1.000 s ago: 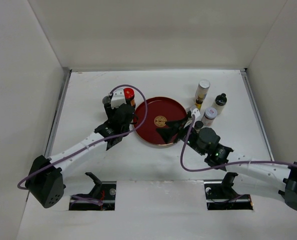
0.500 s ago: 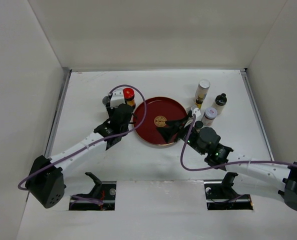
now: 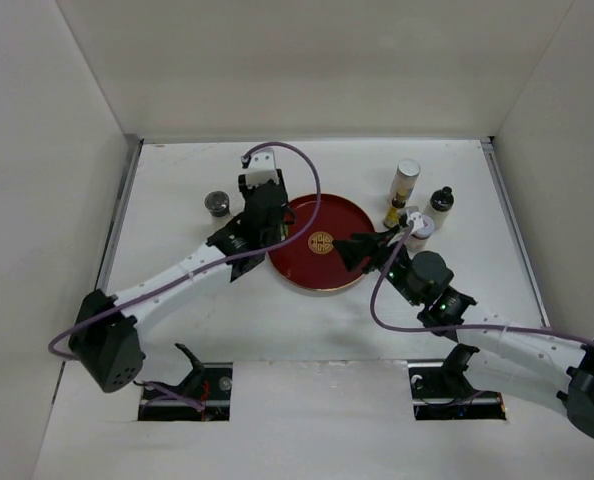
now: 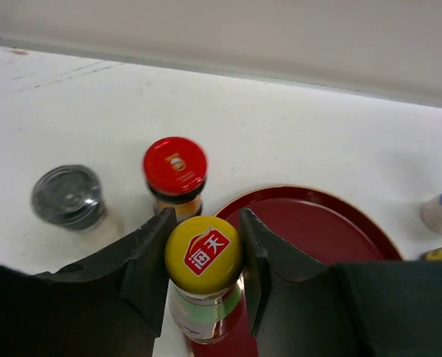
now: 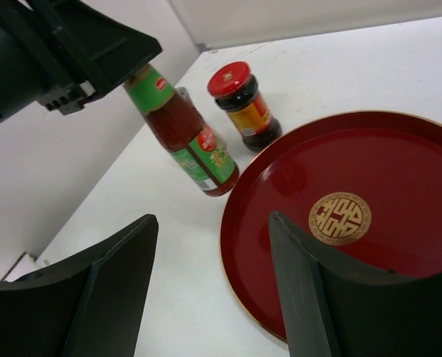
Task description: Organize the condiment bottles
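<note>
My left gripper (image 4: 205,232) is shut on the yellow cap of a green-labelled sauce bottle (image 4: 203,253), which hangs tilted at the left rim of the round dark-red tray (image 3: 322,268). Just beyond it stand a red-capped jar (image 4: 175,167) and a silver-lidded shaker (image 4: 68,197). In the top view this gripper (image 3: 267,222) hides the bottle and the jar. My right gripper (image 5: 213,282) is open and empty, high over the tray's right half, facing the held bottle (image 5: 184,134).
To the tray's right stand a cream silver-topped cylinder (image 3: 405,180), a dark black-capped bottle (image 3: 440,203) and a white-lidded jar (image 3: 420,226). The silver-lidded shaker (image 3: 217,204) stands alone left of the tray. White walls enclose the table on three sides.
My left gripper closed on the yellow-capped bottle and shifted right and farther back, to the tray's left rim. My right gripper drew back to the right and narrowed a little.
</note>
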You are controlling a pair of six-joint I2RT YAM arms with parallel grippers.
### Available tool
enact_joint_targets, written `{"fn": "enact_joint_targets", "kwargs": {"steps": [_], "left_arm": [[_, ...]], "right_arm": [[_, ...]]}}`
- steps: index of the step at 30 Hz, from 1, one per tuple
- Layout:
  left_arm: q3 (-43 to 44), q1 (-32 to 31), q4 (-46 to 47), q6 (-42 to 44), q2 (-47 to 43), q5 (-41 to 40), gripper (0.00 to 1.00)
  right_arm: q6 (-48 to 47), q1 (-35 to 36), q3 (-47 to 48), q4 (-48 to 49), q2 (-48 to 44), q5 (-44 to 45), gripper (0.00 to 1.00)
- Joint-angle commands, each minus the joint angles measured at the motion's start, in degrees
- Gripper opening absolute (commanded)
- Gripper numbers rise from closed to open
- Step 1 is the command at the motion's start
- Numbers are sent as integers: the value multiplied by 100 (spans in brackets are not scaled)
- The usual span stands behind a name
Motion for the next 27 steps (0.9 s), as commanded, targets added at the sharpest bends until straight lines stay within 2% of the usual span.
{"fn": "enact_joint_targets", "kwargs": {"steps": [1, 10, 16, 19, 22, 25, 27], "left_arm": [[641, 131, 1231, 86, 425, 270, 14], [2091, 360, 1523, 95, 2254, 982, 14], [2663, 422, 1567, 103, 3089, 1167, 14], [2734, 475, 1611, 69, 3327, 1272, 20], [2550, 475, 1786, 59, 3354, 1246, 37], [2304, 466, 1874, 59, 3214, 1202, 64], [2164, 440, 1848, 51, 3047, 1185, 78]], "right_arm": [[248, -169, -71, 393, -212, 101, 68], [389, -354, -88, 332, -98, 224, 69], [389, -363, -71, 296, -71, 233, 69], [380, -354, -62, 296, -71, 206, 69], [371, -363, -62, 296, -54, 206, 69], [380, -363, -62, 296, -62, 206, 70], [380, -363, -62, 296, -62, 198, 70]]}}
